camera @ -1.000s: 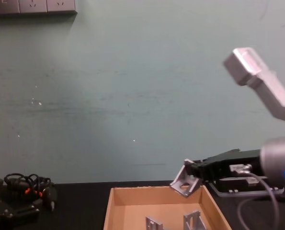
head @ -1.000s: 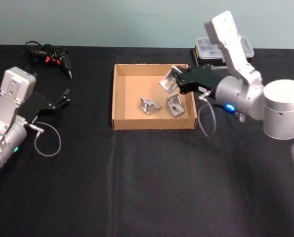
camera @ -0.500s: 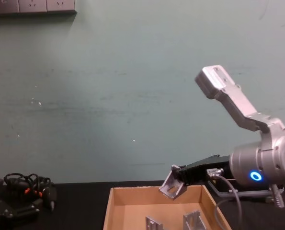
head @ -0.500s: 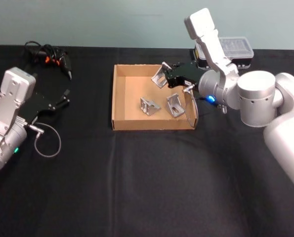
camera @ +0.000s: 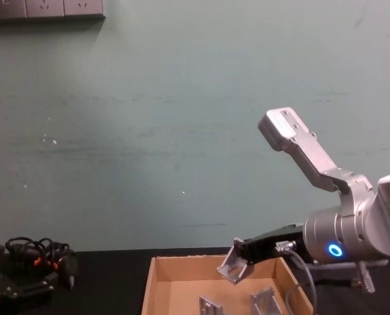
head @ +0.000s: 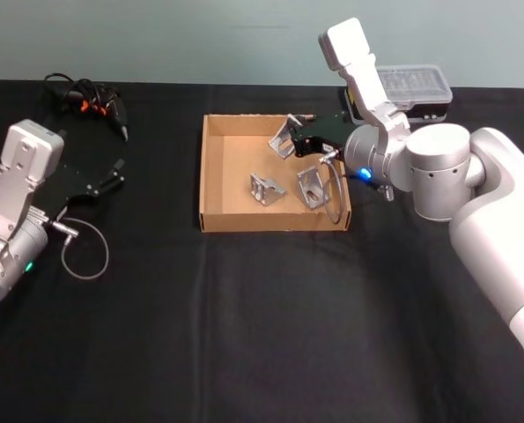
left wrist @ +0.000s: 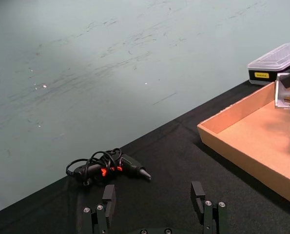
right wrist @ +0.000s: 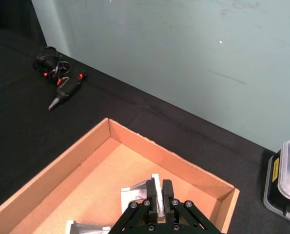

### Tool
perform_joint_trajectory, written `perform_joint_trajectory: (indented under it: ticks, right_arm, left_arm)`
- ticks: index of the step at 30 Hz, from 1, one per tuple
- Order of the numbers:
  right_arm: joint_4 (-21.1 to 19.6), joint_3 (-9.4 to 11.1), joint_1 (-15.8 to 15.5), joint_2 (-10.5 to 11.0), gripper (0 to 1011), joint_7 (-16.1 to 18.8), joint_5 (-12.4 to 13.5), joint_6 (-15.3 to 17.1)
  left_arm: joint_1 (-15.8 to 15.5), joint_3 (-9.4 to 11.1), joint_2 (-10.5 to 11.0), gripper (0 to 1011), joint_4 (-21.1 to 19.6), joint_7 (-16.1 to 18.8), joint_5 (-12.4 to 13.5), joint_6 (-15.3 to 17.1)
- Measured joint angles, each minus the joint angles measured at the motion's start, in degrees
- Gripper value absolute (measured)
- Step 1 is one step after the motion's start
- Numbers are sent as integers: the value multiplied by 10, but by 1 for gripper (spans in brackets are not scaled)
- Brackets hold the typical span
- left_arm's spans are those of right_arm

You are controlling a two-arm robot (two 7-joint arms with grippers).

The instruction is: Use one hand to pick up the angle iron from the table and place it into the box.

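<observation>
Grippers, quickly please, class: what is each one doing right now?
Left gripper: open, holding nothing, parked at the table's left side.
Right gripper: closed on an angle iron, above the box.

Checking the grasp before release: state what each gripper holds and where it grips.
The right gripper grips an angle iron by one flange, above the box; left gripper holds nothing.

Three angle irons (head: 267, 188); one box (head: 210, 176); one organiser case (head: 411, 86); one cable bundle (head: 81, 97)
</observation>
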Motion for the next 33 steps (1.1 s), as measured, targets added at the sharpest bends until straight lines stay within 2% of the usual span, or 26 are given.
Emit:
perform_joint_trajectory:
  ticks: [13,30,33]
  right_arm:
    - [31,8,3,-17,80,0,-18,-2]
    - [39,17,4,-26,80,9,-40,5]
    - [39,20,2,-28,120,9,-43,6]
  left_arm:
    - [0,0,0,1011,0,0,0,0]
    - [0,0,0,1011,0,0,0,0]
    - [0,0,0,1011,0,0,0,0]
